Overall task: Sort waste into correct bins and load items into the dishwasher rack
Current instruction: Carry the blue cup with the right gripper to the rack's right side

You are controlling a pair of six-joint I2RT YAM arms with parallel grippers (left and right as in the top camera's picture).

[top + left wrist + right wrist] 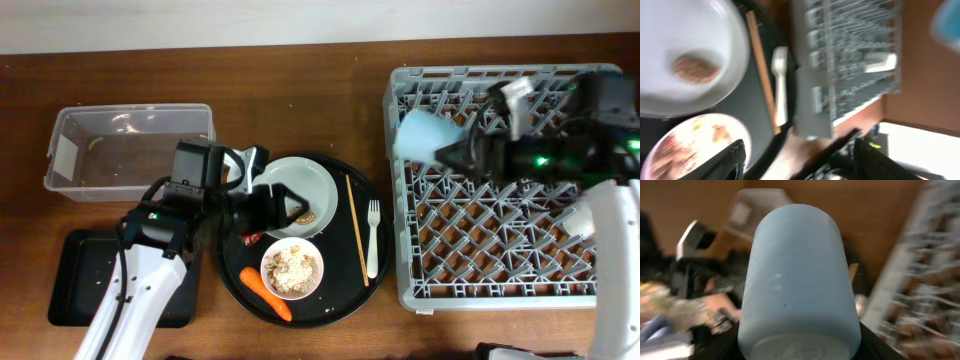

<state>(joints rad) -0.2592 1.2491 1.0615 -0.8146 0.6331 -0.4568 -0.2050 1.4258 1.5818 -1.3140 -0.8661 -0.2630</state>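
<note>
My right gripper [455, 150] is shut on the small blue cup [425, 135] and holds it on its side above the left edge of the grey dishwasher rack [500, 260]; the cup fills the right wrist view [800, 280]. My left gripper [290, 208] is open and empty, high over the pale plate [305, 180], which holds a brown food scrap [695, 69]. The white bowl [292, 268] holds beige scraps. The carrot [268, 292], chopsticks [357, 230] and white fork [373, 238] lie beside it. A red wrapper [250, 238] shows partly under my left arm.
Plate, bowl and utensils sit on a large round black tray [335, 300]. The clear tub [130, 150] stands at the back left, the shallow black tray [75, 275] at the front left. A white cup [580, 215] lies in the rack's right side.
</note>
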